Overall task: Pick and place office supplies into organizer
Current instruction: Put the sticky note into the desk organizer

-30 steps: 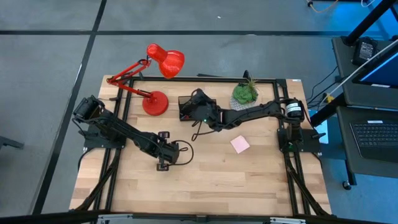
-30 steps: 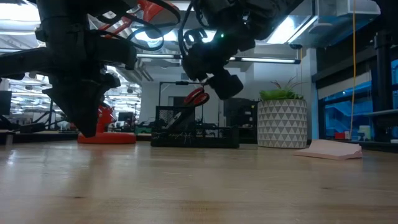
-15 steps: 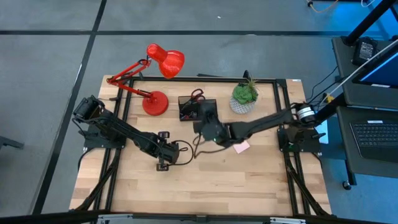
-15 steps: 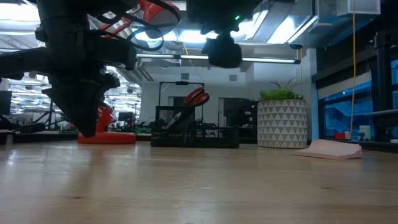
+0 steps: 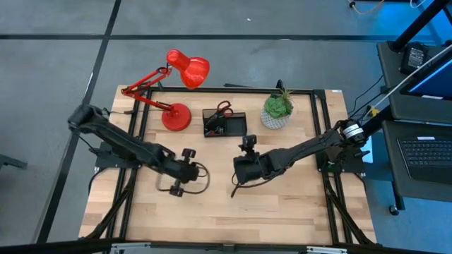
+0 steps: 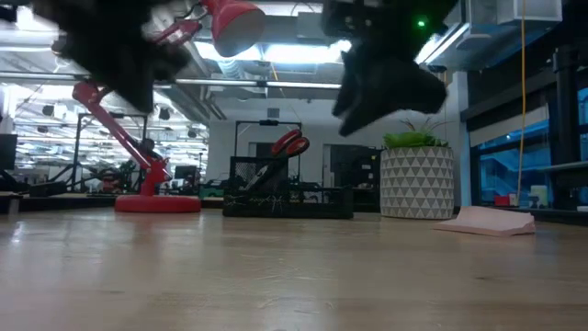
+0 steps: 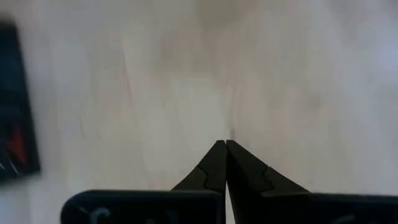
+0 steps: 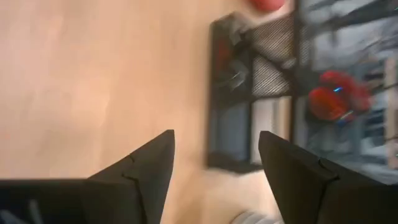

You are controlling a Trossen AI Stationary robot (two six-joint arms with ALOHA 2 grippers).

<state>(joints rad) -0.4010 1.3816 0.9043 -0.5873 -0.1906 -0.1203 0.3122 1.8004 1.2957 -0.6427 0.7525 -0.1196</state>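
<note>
The black organizer stands at the table's far middle, and red-handled scissors stick up out of it, handles on top. The low view shows the organizer, the scissors and a pink sticky-note pad lying flat on the table to the right. In the high view my right arm hides the pad. My left gripper hangs shut above the table's middle left, and nothing shows between its fingertips. My right gripper stands open above the table's middle, on the near side of the organizer.
A red desk lamp stands left of the organizer. A potted green plant in a white pot stands on its right. Bare wooden table lies toward the near edge.
My left gripper has risen off the table, still shut. My right gripper has swung from above the organizer toward the table's near edge, to above the middle. It has rolled about its own line and stays open. Its arm now covers the pink pad in the high view.
</note>
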